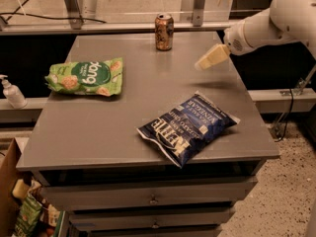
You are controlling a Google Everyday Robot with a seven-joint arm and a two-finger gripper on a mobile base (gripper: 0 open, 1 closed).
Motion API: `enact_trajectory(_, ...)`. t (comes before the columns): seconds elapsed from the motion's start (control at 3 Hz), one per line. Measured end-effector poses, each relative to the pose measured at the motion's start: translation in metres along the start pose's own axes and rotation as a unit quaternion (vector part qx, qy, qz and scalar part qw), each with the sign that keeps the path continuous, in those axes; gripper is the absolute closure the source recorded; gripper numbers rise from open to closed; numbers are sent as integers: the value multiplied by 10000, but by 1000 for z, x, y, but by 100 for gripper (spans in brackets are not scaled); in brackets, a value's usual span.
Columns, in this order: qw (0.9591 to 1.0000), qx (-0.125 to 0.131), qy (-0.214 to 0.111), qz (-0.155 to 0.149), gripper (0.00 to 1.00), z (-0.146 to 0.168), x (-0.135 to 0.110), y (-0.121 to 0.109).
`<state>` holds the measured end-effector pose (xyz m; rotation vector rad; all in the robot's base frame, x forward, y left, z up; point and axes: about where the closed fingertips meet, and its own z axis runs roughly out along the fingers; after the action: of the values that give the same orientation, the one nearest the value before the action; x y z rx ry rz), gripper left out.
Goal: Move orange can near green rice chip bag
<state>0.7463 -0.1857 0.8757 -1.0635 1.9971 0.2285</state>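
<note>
hovering upper right, the gripper [201, 64] held nothing, openness unclear; orange can [164, 32] stood top centre, well apart from green rice chip bag [86, 76] at left.

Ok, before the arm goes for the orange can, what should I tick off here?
1. The orange can stands upright near the far edge of the table: ok.
2. The gripper hangs to the right of the can, apart from it, carrying nothing: ok.
3. Nothing lies between gripper and can: ok.
4. Bare tabletop beside the green rice chip bag to set the can down: ok.
5. The Kettle chip bag lies near the front, off the can-to-bag line: ok.
6. Can full or empty: cannot tell.
</note>
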Motion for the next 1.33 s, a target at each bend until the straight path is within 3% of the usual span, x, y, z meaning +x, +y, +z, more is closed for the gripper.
enact_trajectory(0.67, 9942, 133, -928, 530, 0, 48, -42, -12)
enact_trajectory(1.33, 9876, 358, -1212, 926, 0, 102, -60, -32)
